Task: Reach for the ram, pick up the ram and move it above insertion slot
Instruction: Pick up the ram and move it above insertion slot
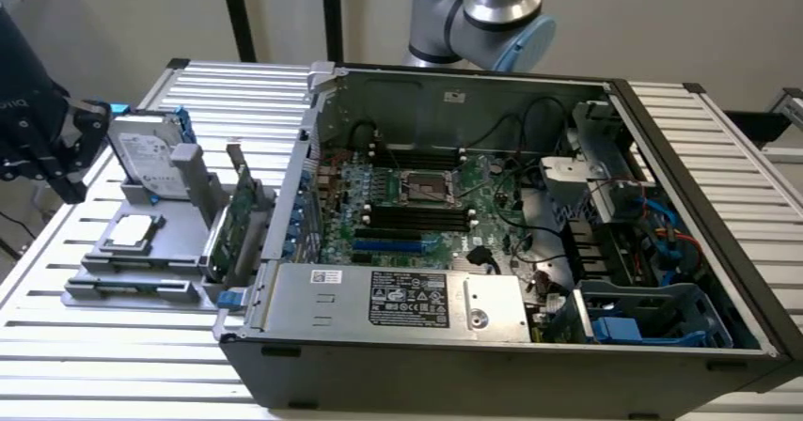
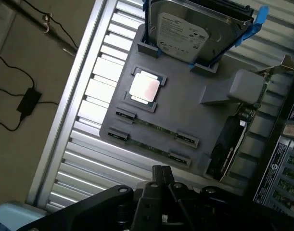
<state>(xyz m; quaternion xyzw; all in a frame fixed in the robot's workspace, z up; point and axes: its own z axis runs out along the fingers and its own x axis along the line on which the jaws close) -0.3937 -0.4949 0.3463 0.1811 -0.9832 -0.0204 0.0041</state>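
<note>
The claw (image 2: 161, 172) hangs over the slatted metal counter (image 2: 96, 86) with its fingers pressed together and nothing between them. In the exterior view the claw (image 1: 63, 153) is a black shape at the exterior view's left edge, level with the upright hard drive (image 1: 150, 153) and just beside it, clear of the grey holder (image 1: 169, 261) below.

The ram (image 2: 156, 127) lies in that grey holder (image 2: 185, 106), a thin green stick set on edge in a long slot with a dark clip at each end. A second stick (image 2: 147, 147) sits in the next slot, parallel and just beside the first. Neither is touched by the claw, which is up above the holder's edge on the side nearest the second stick.

On the same holder, a square silver processor (image 2: 145, 87) rests flat in its own recess between the sticks and the hard drive (image 2: 195, 29), which stands in blue rails. A green expansion card (image 2: 231, 144) with a metal bracket stands upright at the holder's far side, next to the computer case (image 1: 502, 355).

The case lies on its side with the panel off, on the exterior view's right of the holder. Inside, the green motherboard (image 1: 427, 205) shows dark memory slots running side by side below the processor socket, and a grey power supply (image 1: 401, 299) sits along the near wall. The arm's (image 1: 495, 12) silver and blue joint rises behind the case
</note>
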